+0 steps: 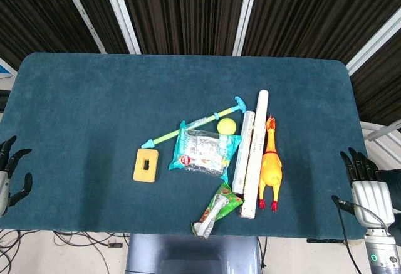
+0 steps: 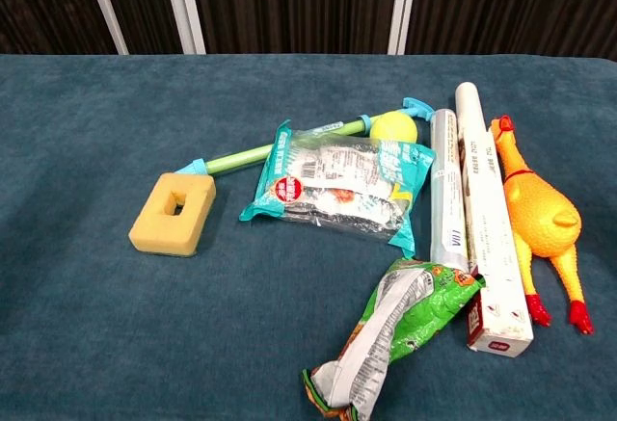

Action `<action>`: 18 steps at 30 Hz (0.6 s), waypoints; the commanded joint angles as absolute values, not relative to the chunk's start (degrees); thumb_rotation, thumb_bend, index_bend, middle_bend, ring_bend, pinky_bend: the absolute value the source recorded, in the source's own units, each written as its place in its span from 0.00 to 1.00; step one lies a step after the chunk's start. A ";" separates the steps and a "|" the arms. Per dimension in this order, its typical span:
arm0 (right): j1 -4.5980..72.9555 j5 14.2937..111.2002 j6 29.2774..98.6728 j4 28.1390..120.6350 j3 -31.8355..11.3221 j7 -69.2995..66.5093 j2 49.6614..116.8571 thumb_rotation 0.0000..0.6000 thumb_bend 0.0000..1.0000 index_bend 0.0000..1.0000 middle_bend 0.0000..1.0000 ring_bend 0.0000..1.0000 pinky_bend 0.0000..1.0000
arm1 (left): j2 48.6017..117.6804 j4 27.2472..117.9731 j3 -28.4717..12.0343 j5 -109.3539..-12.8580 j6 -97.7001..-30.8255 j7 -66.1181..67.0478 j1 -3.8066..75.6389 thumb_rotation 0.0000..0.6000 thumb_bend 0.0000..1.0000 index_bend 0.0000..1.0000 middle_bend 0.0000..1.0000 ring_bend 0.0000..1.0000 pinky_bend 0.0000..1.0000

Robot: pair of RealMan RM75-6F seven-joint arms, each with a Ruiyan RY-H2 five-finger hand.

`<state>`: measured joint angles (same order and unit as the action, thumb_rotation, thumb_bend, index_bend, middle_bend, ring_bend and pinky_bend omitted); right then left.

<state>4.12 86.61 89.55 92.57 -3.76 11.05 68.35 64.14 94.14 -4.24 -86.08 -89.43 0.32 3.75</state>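
Resting at the frame's lower corners, the left hand (image 1: 11,170) and right hand (image 1: 363,183) held nothing, fingers apart, well away from the rubber chicken (image 1: 270,168).

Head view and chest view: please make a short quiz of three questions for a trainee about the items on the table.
1. True or false: the rubber chicken lies at the right end of the cluster.
2. Which item lies on the green stick? A) yellow sponge B) teal snack bag C) green wrapper
3. Does either robot hand hold anything: left robot hand, right robot hand?

Key: 1 true; 2 B; 3 no, both are open at the table edges.
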 commanded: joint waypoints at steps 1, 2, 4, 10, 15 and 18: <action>4.13 86.66 89.37 92.58 -3.75 10.94 68.37 1.00 0.11 0.00 0.02 0.08 0.15 | 64.13 94.11 -4.21 -86.06 -89.38 0.29 3.75 1.00 0.49 0.20 0.00 0.00 0.00; 4.13 86.70 89.30 92.56 -3.74 10.93 68.36 1.00 0.11 0.00 0.02 0.08 0.15 | 64.14 94.08 -4.19 -86.08 -89.34 0.27 3.76 1.00 0.49 0.20 0.00 0.00 0.00; 4.12 86.69 89.18 92.55 -3.77 10.93 68.36 1.00 0.11 0.00 0.02 0.08 0.15 | 64.14 94.00 -4.14 -86.04 -89.24 0.27 3.76 1.00 0.49 0.20 0.00 0.00 0.00; 4.23 86.96 88.63 92.66 -3.70 10.00 68.23 1.00 0.11 0.00 0.02 0.08 0.15 | 64.25 93.96 -4.39 -86.10 -89.83 -0.01 3.63 1.00 0.49 0.20 0.00 0.00 0.00; 4.66 87.93 87.49 91.80 -3.13 8.61 67.74 1.00 0.11 0.00 0.02 0.08 0.15 | 64.40 93.93 -4.45 -85.72 -89.50 -0.13 3.70 1.00 0.49 0.20 0.00 0.00 0.00; 4.91 88.95 87.21 91.24 -2.78 8.07 67.41 1.00 0.11 0.00 0.02 0.08 0.15 | 64.55 93.84 -4.52 -85.94 -89.72 0.02 3.73 1.00 0.49 0.20 0.00 0.00 0.00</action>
